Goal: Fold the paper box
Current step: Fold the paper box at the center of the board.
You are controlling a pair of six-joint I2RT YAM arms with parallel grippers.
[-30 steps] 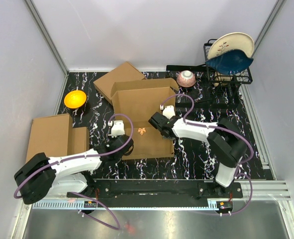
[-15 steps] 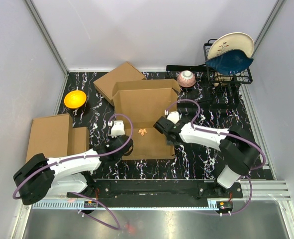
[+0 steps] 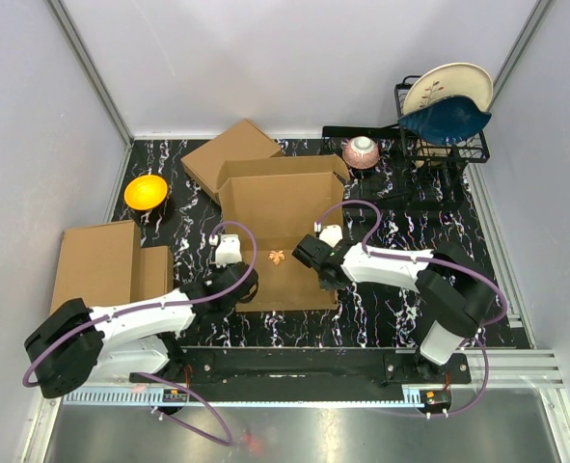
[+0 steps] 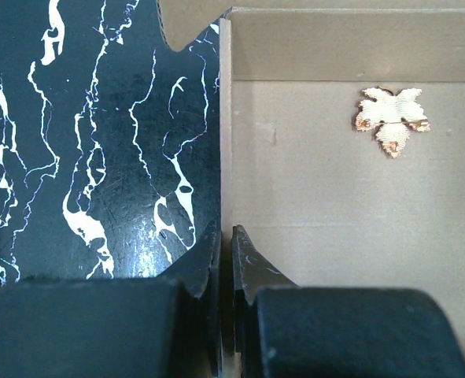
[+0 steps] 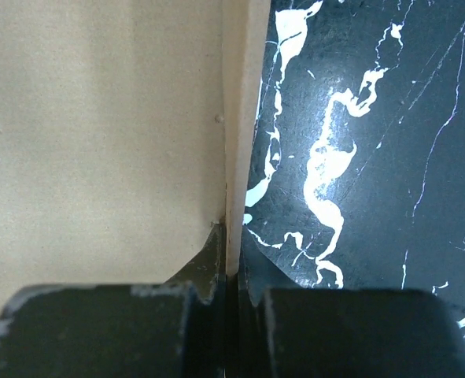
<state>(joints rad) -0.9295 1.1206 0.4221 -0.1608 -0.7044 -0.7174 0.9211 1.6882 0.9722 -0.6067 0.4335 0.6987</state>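
paper box [image 3: 277, 231] is sitting open in the middle of the black marbled tabletop [image 3: 391, 309], little leaf mark [image 4: 391, 118] on its floor panel. Both side walls are standing up: left jaws are pinched shut on the left wall's edge, right jaws are clamped on the right wall the same way. Smaller cardboard box [image 3: 231, 154] touches its far left corner, orange bowl [image 3: 146, 191] and flat cardboard slab [image 3: 96, 262] off to the left, dish rack [image 3: 439, 145] with plates far right

No words or numbers can be read; the only sign is a small leaf mark [image 4: 391, 118] on the paper box [image 3: 280, 207]
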